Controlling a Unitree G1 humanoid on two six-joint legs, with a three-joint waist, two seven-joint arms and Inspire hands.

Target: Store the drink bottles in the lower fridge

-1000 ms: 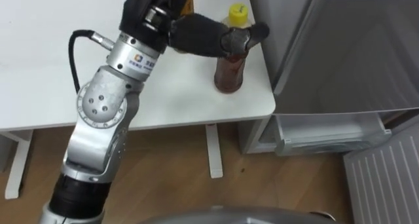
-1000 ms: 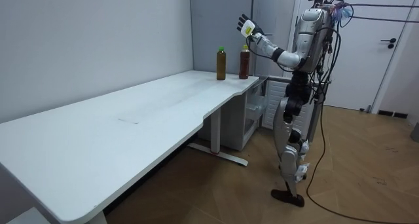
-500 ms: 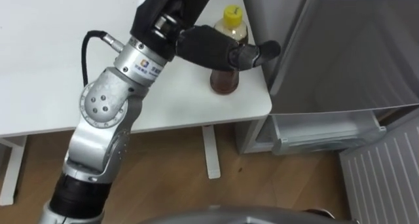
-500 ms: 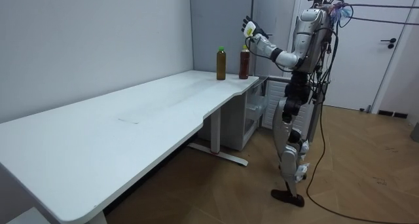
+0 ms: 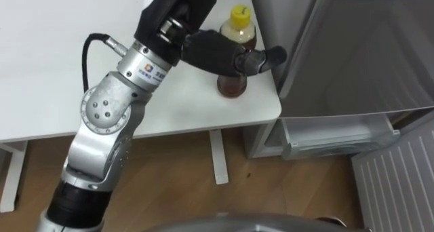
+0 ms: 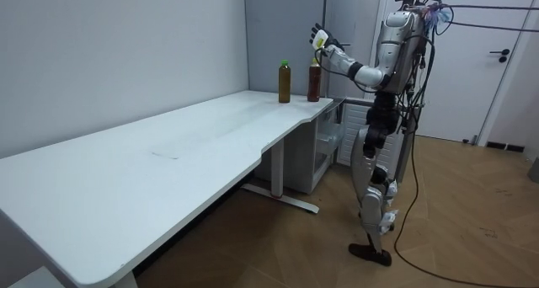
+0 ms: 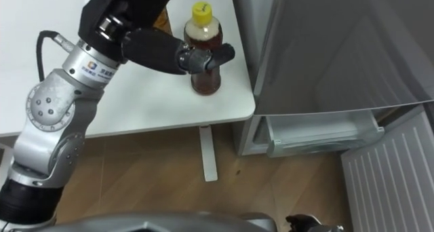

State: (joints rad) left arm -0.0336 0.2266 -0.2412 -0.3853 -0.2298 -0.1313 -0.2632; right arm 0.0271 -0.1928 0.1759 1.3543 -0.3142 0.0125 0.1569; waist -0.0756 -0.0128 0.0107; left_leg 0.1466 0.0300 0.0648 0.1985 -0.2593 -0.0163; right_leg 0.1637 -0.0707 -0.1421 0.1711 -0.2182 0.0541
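Observation:
A tea bottle with a yellow cap (image 5: 232, 83) stands upright at the near right corner of the white table (image 5: 41, 62). My left hand (image 5: 207, 47) reaches over the table, open, its thumb lying across the front of the bottle's shoulder. In the room view the left hand (image 6: 318, 38) is raised just above the yellow-capped bottle (image 6: 313, 79), fingers slanting up and forward. A second bottle with a green cap (image 6: 285, 82) stands beside it, further from the robot. The lower fridge's white door (image 5: 400, 184) hangs open at the right, showing a drawer (image 5: 339, 138).
The grey upper fridge (image 5: 359, 49) stands close to the table's right edge. Wooden floor and a white table leg (image 5: 218, 157) lie below. In the room view the robot stands upright at the table's end, before the fridge, with a door (image 6: 497, 69) behind it.
My left hand has moved towards the fridge side, so its thumb now crosses the bottle's front. The eye view shifted a little. Both bottles stand where they were.

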